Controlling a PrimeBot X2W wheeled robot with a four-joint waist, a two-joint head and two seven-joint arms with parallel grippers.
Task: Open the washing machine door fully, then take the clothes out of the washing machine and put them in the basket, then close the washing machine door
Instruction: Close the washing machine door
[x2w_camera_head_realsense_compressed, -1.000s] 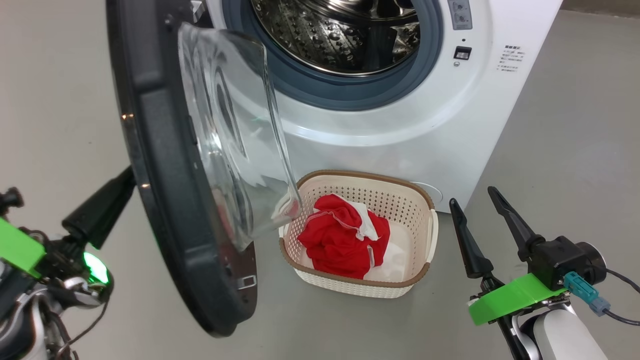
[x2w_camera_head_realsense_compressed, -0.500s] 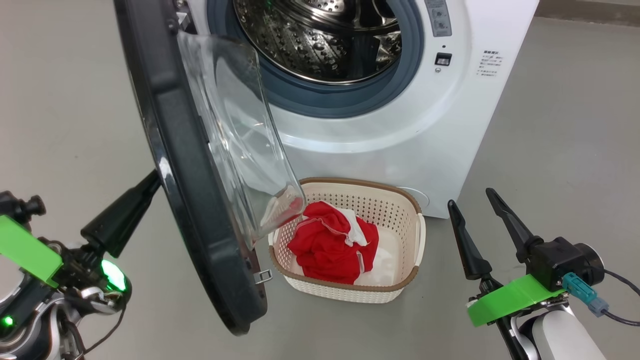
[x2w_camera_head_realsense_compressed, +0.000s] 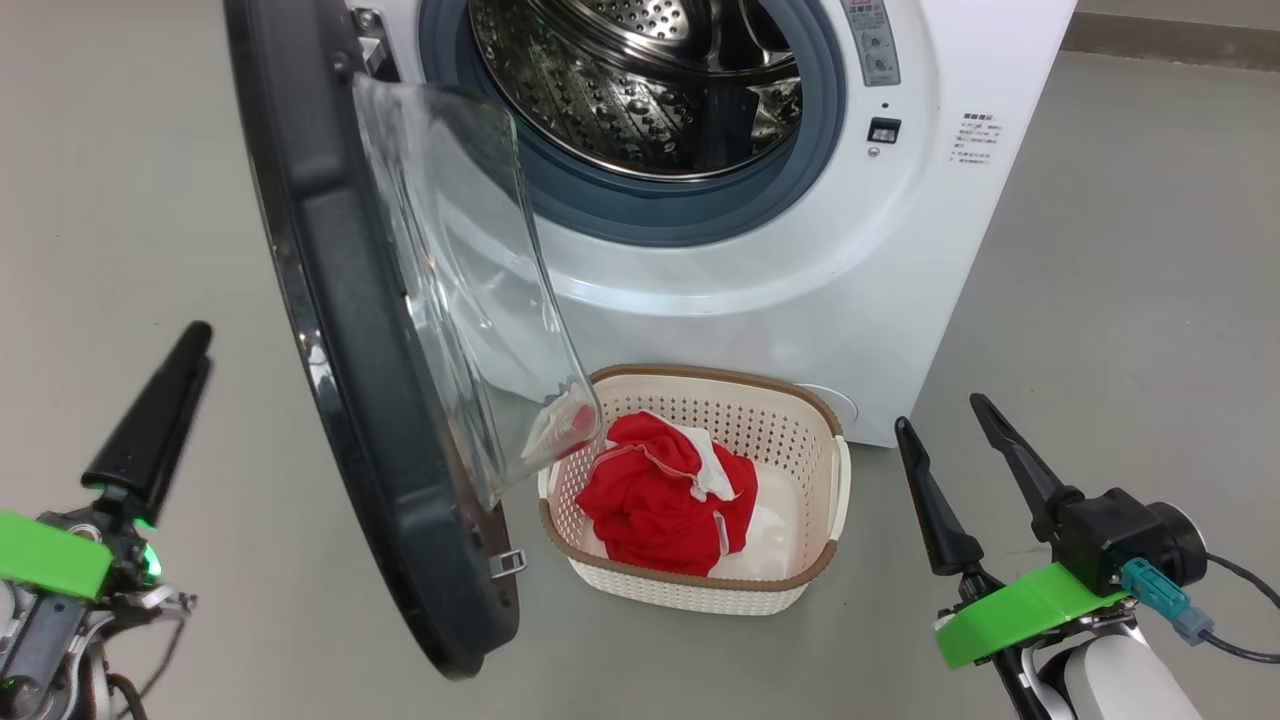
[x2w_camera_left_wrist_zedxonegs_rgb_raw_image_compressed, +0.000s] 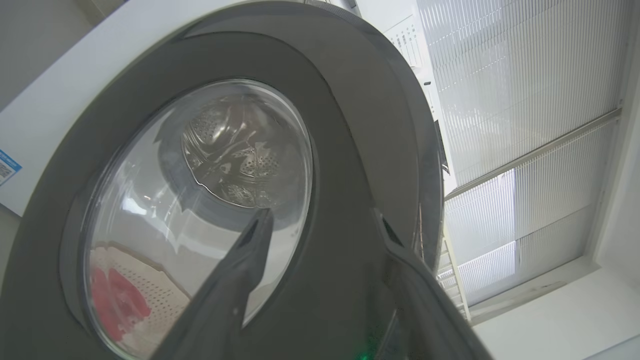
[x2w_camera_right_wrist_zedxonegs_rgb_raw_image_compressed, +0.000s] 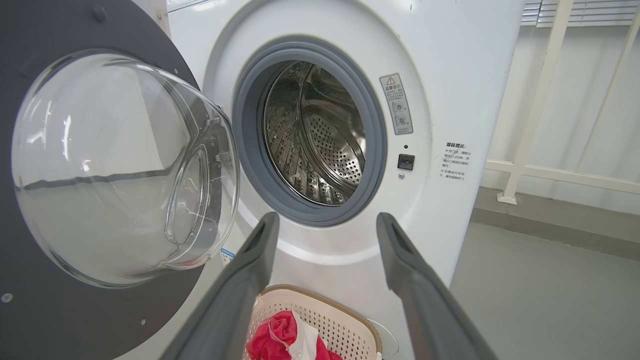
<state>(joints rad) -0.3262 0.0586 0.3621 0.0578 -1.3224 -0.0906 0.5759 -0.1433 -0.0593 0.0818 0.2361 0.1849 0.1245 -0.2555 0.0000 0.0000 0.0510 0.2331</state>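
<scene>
The white washing machine (x2w_camera_head_realsense_compressed: 800, 280) stands ahead with its steel drum (x2w_camera_head_realsense_compressed: 640, 90) showing nothing inside. The washing machine door (x2w_camera_head_realsense_compressed: 340, 330) is swung out to the left, black rim edge-on and glass bowl facing the machine. On the floor under it, the cream basket (x2w_camera_head_realsense_compressed: 680, 595) holds the red and white clothes (x2w_camera_head_realsense_compressed: 660, 495). My left gripper (x2w_camera_head_realsense_compressed: 195, 335) is open, left of the door's outer face and apart from it. In the left wrist view its fingers (x2w_camera_left_wrist_zedxonegs_rgb_raw_image_compressed: 250, 250) point at the door (x2w_camera_left_wrist_zedxonegs_rgb_raw_image_compressed: 350, 125). My right gripper (x2w_camera_head_realsense_compressed: 942, 412) hangs open and empty right of the basket.
Bare grey floor (x2w_camera_head_realsense_compressed: 1130, 300) stretches right of the machine and left of the door. In the right wrist view a white railing (x2w_camera_right_wrist_zedxonegs_rgb_raw_image_compressed: 530, 125) and wall stand behind the machine (x2w_camera_right_wrist_zedxonegs_rgb_raw_image_compressed: 450, 75), with the basket (x2w_camera_right_wrist_zedxonegs_rgb_raw_image_compressed: 345, 320) below my fingers. Window blinds (x2w_camera_left_wrist_zedxonegs_rgb_raw_image_compressed: 525, 75) show past the door.
My left gripper has drawn back leftwards off the door's outer face, and its fingers now stand apart. The head view has shifted a little. The right gripper has stayed put.
</scene>
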